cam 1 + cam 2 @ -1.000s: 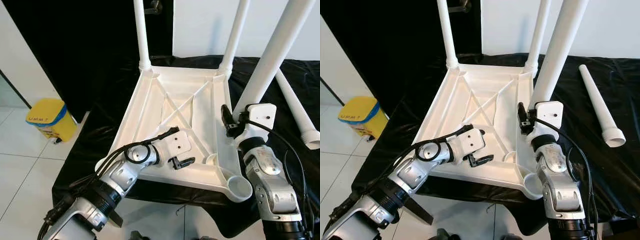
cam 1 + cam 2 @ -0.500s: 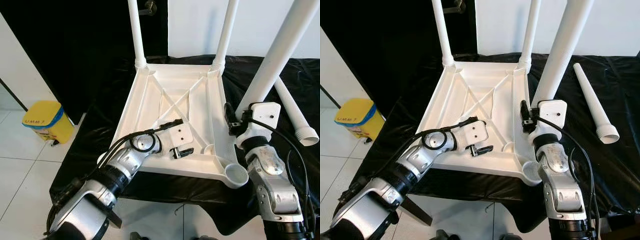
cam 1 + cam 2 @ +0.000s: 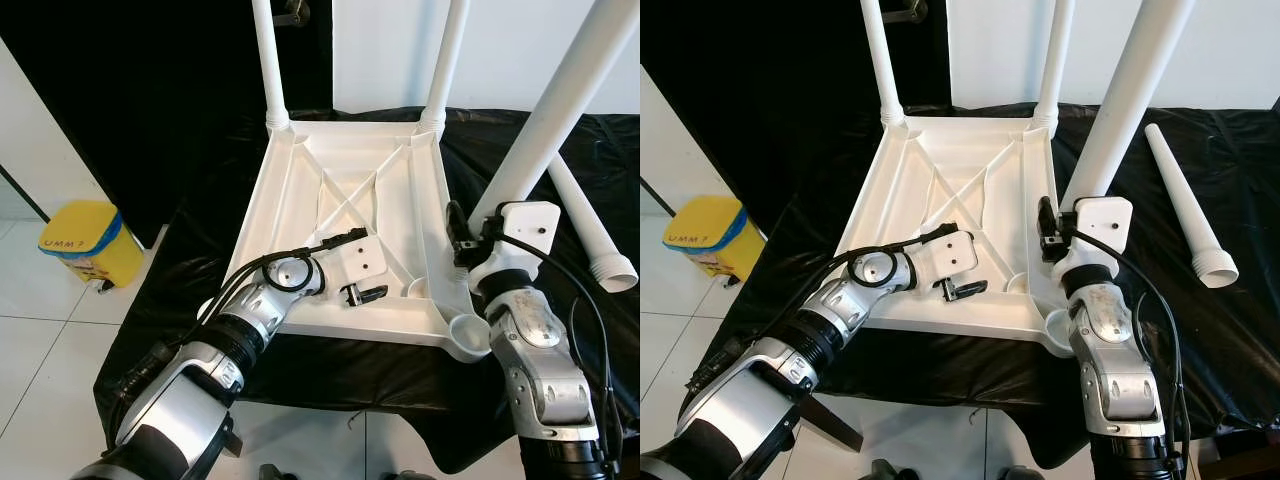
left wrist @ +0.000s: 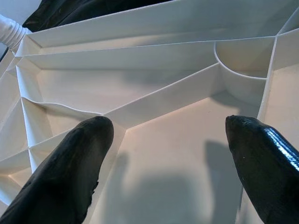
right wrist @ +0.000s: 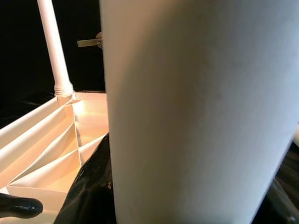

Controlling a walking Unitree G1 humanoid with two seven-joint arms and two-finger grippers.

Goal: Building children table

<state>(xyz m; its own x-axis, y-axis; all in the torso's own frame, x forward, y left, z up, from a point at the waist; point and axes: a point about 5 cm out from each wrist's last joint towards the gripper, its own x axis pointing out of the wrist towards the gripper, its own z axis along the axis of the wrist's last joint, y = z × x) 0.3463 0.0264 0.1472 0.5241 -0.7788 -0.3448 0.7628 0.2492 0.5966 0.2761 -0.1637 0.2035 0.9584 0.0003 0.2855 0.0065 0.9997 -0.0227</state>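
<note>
Left fingers (image 4: 88, 158): spread apart, grasping nothing, resting inside the near ribbed bay of the upturned tabletop (image 3: 345, 200).
Right gripper (image 3: 1048, 232): at the base of the held leg (image 3: 555, 115), which it carries slanted; whether the fingers clench it, I cannot tell.
Tabletop: lies underside up on the black-draped worktop (image 3: 200, 270), two legs already standing at the far corners.
Step in hand: likely seating the leg in the near right socket (image 3: 471, 334); bring it upright over the socket, left arm steadying the top.
Around: a spare leg (image 3: 1185, 205) lies right; a yellow bin (image 3: 85, 240) on the floor, left.

Staged test room, black drapes (image 3: 120, 110), white tiled floor (image 3: 40, 330), yellow bin (image 3: 88, 240)
</note>
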